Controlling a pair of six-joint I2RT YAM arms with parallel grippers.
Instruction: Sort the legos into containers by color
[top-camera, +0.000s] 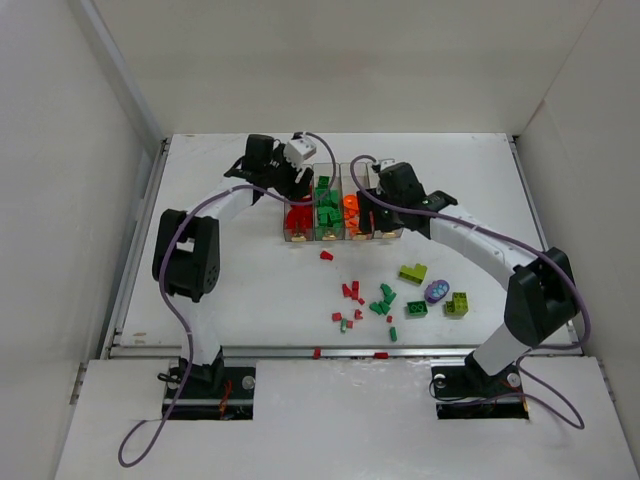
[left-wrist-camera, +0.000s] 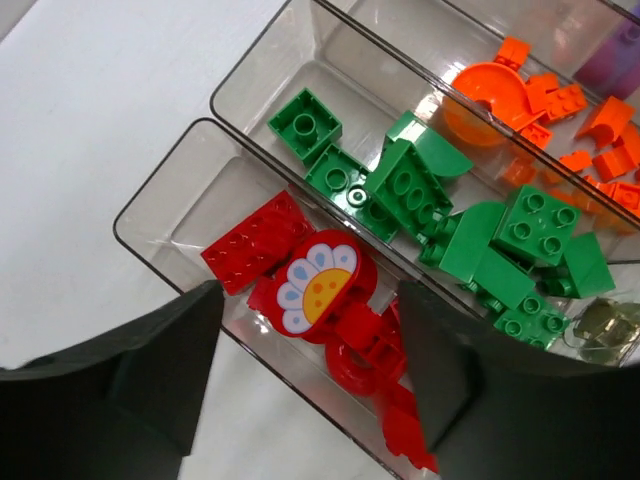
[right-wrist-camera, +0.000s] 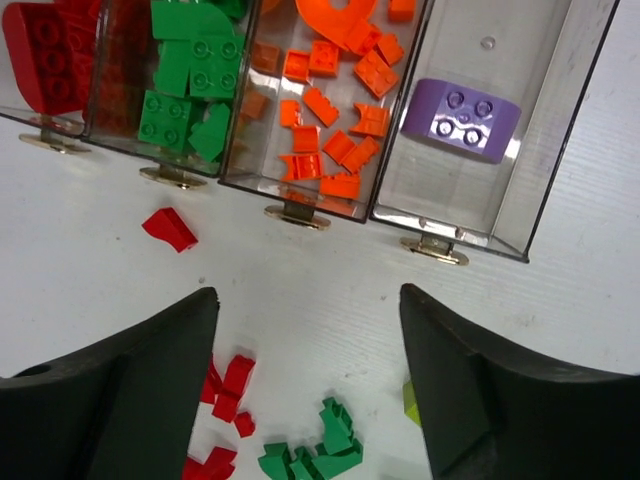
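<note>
Seen from above, the containers (top-camera: 388, 232) sit mid-tabletop (top-camera: 230, 290), with loose legos (top-camera: 383, 300) scattered on their near side.

At the left wrist, the left gripper (left-wrist-camera: 308, 300) is partly open and empty over the red-filled end container, where a flower-faced red brick (left-wrist-camera: 320, 285) lies.

At the right wrist, the right gripper (right-wrist-camera: 308, 295) gapes wide, holding nothing, just before the containers. A purple brick (right-wrist-camera: 460, 120) lies in the opposite end container.

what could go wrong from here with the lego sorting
The small red legos and small green legos lie close together on the table, so one grab may lift both colours. The containers hold red, green, orange and a purple brick, one colour each, so the lime-yellow bricks seem to have no bin of their own and may end up mixed in.
</note>
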